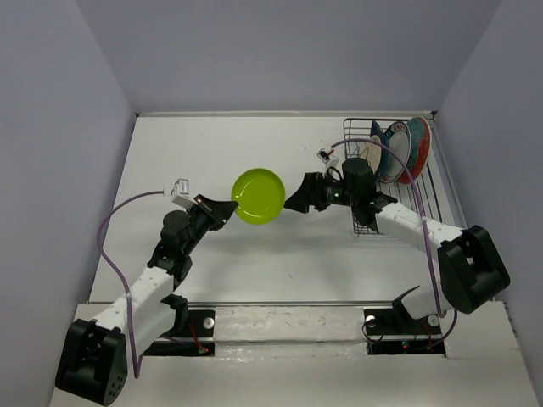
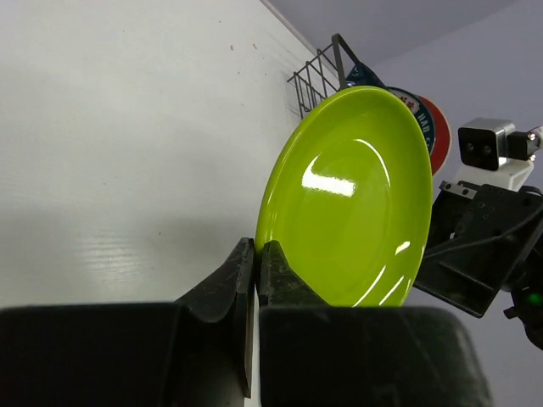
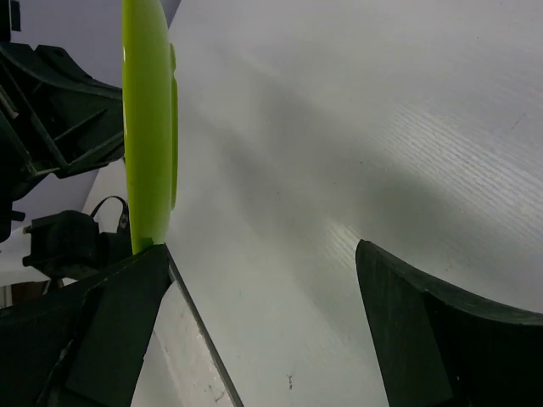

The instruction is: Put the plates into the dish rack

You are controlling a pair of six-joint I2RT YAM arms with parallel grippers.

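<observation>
Lime-green plate (image 2: 356, 203) rim inside left pincer (image 2: 257, 254)

the lime-green plate (image 1: 259, 195) fills the middle of the desk (image 1: 195, 144), pinched at its left rim by the left end effector (image 1: 231, 208) and met on its right by the right end effector (image 1: 293, 202), jaws spread wide; the plate is being passed from left to right. the far left and near middle of the desk lie bare. in the dish rack (image 1: 349, 136) at far right, plates (image 1: 399, 148) fill the far end, and the right arm (image 1: 407, 220) crosses its near end.
</observation>
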